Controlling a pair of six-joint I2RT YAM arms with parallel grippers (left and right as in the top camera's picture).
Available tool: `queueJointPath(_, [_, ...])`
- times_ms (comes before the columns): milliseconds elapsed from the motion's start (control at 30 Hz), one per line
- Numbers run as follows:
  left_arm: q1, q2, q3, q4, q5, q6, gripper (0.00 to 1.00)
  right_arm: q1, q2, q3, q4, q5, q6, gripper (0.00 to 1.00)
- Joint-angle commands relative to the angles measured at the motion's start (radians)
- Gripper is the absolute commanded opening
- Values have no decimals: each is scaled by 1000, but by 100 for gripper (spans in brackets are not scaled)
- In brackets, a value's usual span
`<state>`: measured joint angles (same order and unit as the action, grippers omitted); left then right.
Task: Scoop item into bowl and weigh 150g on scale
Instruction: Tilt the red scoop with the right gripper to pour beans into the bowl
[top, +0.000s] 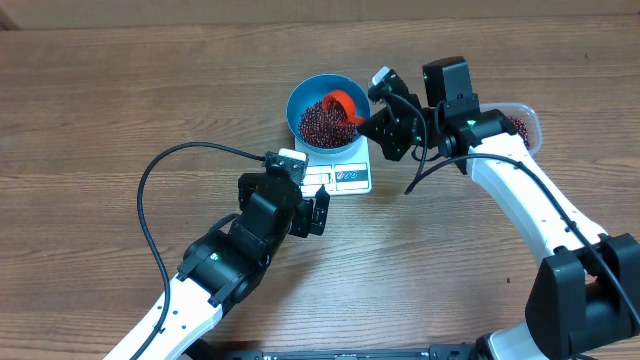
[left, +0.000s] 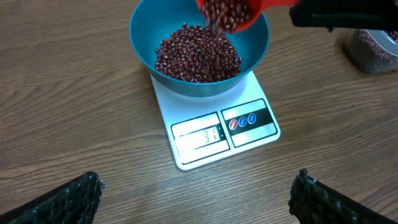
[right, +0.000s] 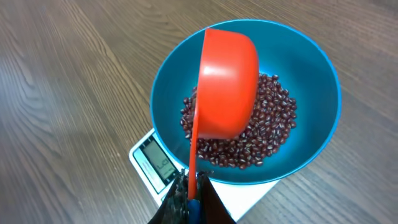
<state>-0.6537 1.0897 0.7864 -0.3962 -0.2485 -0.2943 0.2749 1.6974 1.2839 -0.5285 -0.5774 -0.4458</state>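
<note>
While the right hand (right: 186, 200) pinches the thin handle of the red scoop (right: 227, 81) tight between its closed fingers, the scoop is tipped mouth-down over the blue bowl (right: 311, 81), so the beans (left: 196, 56) slide off its lip onto the heap already inside. That tilt, and holding the scoop low inside the rim, looks meant to stop anything bouncing out.

The bowl sits on the white scale (left: 168, 102), pushed toward the twelve o'clock end of it. That leaves the display and button panel uncovered at the six o'clock end, where they can be read. Digits show in the window, but I cannot read them with confidence, so I cannot say how near the heap is to the target.

Down at about seven o'clock from the scale, the left hand (left: 198, 186) hangs with its fingers spread wide and nothing between them. I would guess it is parked there to give its camera a clear look at the display.

Off at three o'clock from the bowl stands the clear tub (top: 532, 118), with more beans inside.

By my count: one bowl, one scale, one scoop, one tub, two hands, and beans far too many to number, all on the wooden tabletop (top: 100, 100).
</note>
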Motion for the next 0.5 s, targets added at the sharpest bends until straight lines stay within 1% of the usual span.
queueJointPath(0, [5, 1, 23, 4, -13, -17, 100, -1, -23, 25, -1, 1, -111, 4])
queueJointPath(233, [5, 1, 23, 4, -13, -17, 99, -1, -23, 25, 4, 1, -119, 4])
queueJointPath(367, [5, 1, 23, 4, -13, -17, 100, -1, -23, 25, 2, 1, -198, 4])
queueJointPath(467, [5, 1, 23, 4, -13, -17, 99, -1, -23, 25, 3, 1, -218, 4])
